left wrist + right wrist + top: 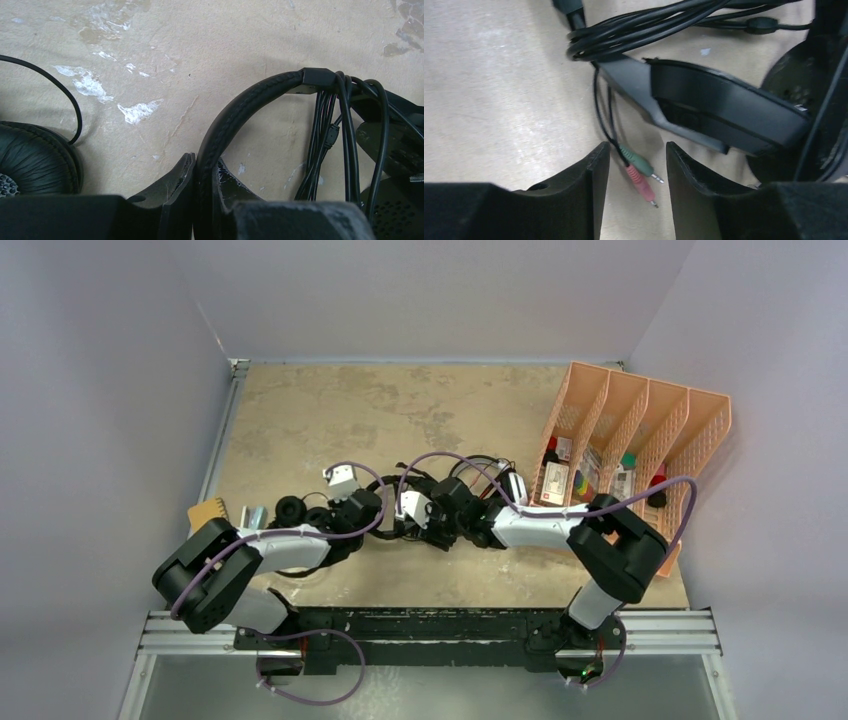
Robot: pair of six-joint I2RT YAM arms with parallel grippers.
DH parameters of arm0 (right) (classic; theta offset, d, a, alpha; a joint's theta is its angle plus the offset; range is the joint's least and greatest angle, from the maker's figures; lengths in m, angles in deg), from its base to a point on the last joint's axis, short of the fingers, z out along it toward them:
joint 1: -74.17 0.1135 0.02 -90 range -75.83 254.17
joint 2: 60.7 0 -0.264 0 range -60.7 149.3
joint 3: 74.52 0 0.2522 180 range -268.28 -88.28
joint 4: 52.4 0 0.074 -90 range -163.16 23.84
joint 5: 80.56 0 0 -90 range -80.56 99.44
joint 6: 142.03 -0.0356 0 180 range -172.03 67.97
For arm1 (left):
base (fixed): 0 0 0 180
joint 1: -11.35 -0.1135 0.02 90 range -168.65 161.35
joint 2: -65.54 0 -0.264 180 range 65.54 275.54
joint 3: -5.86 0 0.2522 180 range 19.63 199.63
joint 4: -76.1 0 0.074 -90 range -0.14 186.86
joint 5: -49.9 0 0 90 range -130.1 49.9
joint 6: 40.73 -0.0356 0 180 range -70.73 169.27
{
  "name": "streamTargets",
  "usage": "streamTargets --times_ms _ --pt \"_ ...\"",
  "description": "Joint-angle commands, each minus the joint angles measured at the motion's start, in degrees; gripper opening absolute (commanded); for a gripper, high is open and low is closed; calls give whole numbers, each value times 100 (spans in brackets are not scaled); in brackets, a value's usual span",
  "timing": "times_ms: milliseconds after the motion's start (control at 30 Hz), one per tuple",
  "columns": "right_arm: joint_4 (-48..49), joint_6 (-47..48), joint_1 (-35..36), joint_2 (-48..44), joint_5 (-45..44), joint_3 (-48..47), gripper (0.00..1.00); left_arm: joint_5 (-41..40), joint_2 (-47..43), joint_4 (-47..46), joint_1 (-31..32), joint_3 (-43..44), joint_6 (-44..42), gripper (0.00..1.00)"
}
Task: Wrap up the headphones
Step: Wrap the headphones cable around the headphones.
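My left gripper (205, 162) is shut on the padded headband (235, 115) of the larger black headphones, which lie mid-table (400, 525). Their black cable (345, 125) hangs in several loops round the headband's end. My right gripper (638, 150) is open, low over the table, with the cable's green and pink plugs (640, 172) lying between its fingers, untouched. An ear cup (724, 105) and the looped cable (639, 30) lie just beyond. The small black round-padded pair (290, 508) sits to the left; its pad also shows in the left wrist view (30, 160). The white-and-black pair (514, 486) lies to the right, mostly hidden.
An orange slotted file tray (640, 430) holding small items stands at the right edge. A tan spiral notebook and a metal clip (255, 515) lie at the left. Grey walls close in the table on three sides.
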Motion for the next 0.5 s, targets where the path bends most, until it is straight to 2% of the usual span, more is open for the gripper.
streamTargets --times_ms 0,67,100,200,300,467 --pt "725 75 96 9 -524 195 47 334 -185 -420 -123 144 128 3" --pt "923 112 112 11 -402 287 45 630 -183 -488 -276 120 203 2" --pt "984 143 114 24 -370 314 42 758 -193 -493 -353 120 232 1" --pt "1088 166 129 64 -305 345 20 930 -290 -502 -492 116 196 0" --pt "1047 189 125 32 -66 293 5 1075 -414 -492 -628 138 127 0" --pt "625 -147 132 -396 735 101 0 976 -694 -304 -720 306 45 0"
